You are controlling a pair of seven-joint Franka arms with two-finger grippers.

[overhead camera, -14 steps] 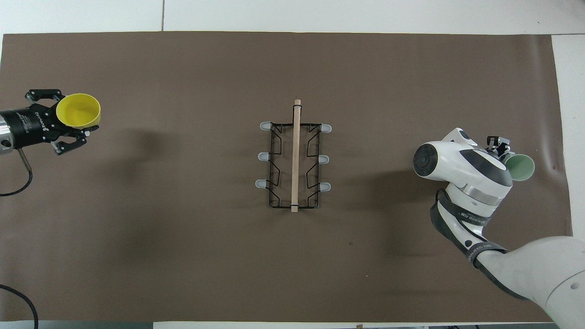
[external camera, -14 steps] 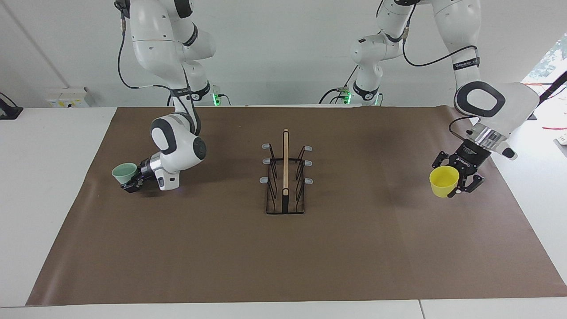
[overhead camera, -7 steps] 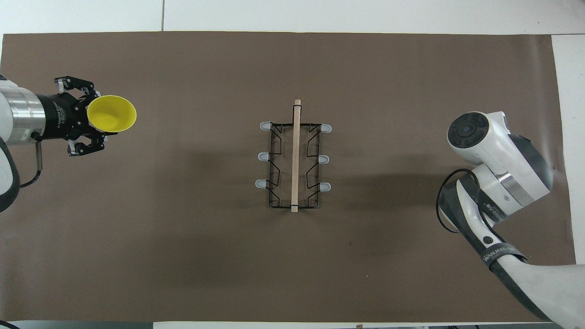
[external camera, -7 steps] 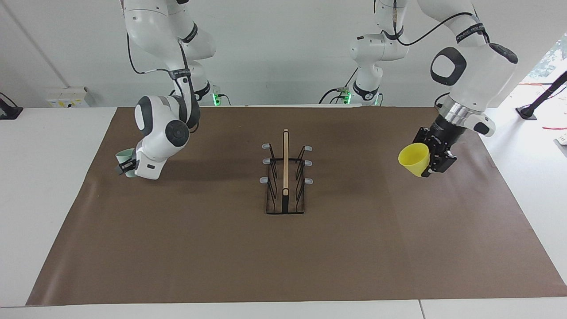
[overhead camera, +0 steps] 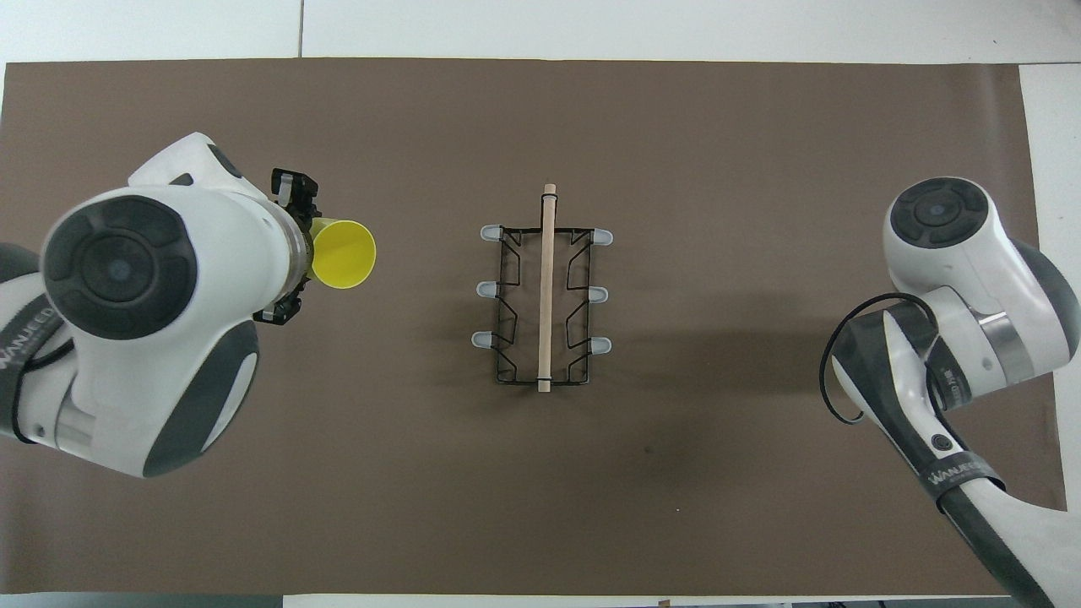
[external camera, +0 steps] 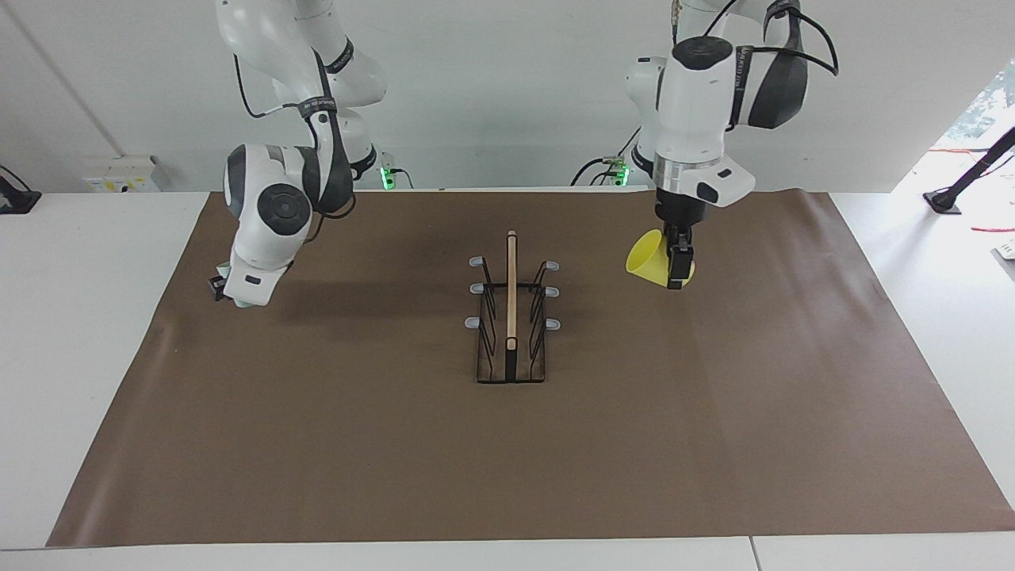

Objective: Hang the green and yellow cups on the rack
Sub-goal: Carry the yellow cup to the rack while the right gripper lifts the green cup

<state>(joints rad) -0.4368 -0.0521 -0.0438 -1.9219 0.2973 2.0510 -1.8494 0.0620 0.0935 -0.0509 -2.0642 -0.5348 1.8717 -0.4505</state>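
yellow cup [external camera: 655, 260] is clamped in the left gripper [external camera: 679, 270], tilted mouth-first near the rack [external camera: 511, 317]. right gripper [external camera: 220, 284]: grip unclear, green barely showing. carrying step; next, mouth over peg.
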